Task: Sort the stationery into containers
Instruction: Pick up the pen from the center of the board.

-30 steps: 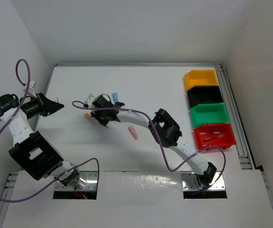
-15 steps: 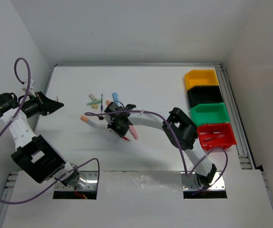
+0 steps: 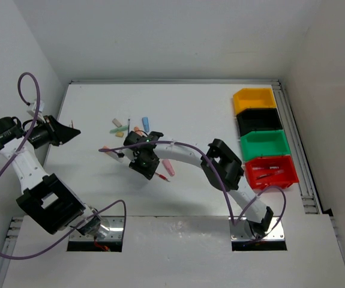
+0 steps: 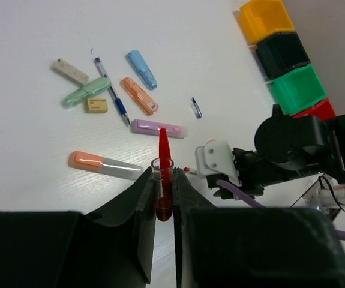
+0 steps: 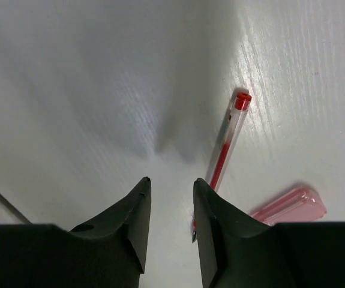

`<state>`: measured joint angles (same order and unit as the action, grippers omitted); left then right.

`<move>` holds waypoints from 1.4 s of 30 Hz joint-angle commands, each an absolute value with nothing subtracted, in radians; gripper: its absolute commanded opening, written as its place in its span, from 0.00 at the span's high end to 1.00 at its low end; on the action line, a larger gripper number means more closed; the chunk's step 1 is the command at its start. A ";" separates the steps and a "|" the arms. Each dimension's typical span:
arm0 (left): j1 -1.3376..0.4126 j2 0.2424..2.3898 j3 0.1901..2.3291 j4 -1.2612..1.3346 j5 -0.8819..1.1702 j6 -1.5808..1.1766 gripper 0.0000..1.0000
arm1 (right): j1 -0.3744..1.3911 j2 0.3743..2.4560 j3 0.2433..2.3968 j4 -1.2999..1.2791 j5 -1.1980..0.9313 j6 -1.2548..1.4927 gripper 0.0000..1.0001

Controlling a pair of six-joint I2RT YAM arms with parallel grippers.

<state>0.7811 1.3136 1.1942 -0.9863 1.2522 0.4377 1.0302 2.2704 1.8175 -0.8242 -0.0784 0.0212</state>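
Left gripper [image 4: 164, 175] is clamping a held pen [image 4: 163, 141] between nearly closed fingers. The red pointed end is sticking up past the fingertips, and the arm is hanging above the left part of the table [image 3: 190, 108]. Right gripper [image 5: 171, 191] is hovering low over the table centre with its fingers partly spread and nothing between them. A loose red pen [image 5: 225, 143] is lying flat just beside its right finger, apart from it, with a pink marker [image 5: 289, 206] lying close by on the far side. Other stationery is lying scattered in the left wrist view: blue pen [image 4: 112, 91], blue marker [image 4: 141, 69], green marker [image 4: 87, 92], orange marker [image 4: 139, 96], lilac marker [image 4: 158, 128] and two small erasers. Four bins are sitting in a column along the right edge: yellow bin [image 3: 255, 101], black bin [image 3: 259, 122], green bin [image 3: 264, 146] and red bin [image 3: 254, 177]. The red bin is holding a few thin items too small to identify.
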 commanded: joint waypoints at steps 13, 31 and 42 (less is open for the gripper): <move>0.796 1.269 1.206 -0.992 1.304 0.523 1.00 | 1.011 2.299 1.956 -0.919 -0.034 -0.072 0.68; 0.795 1.289 1.218 -0.962 1.312 0.502 1.00 | 0.920 2.342 1.988 -0.900 0.058 -0.130 0.68; 0.790 1.296 1.210 -0.934 1.304 0.480 1.00 | 0.910 2.387 2.031 -0.910 0.020 -0.117 0.67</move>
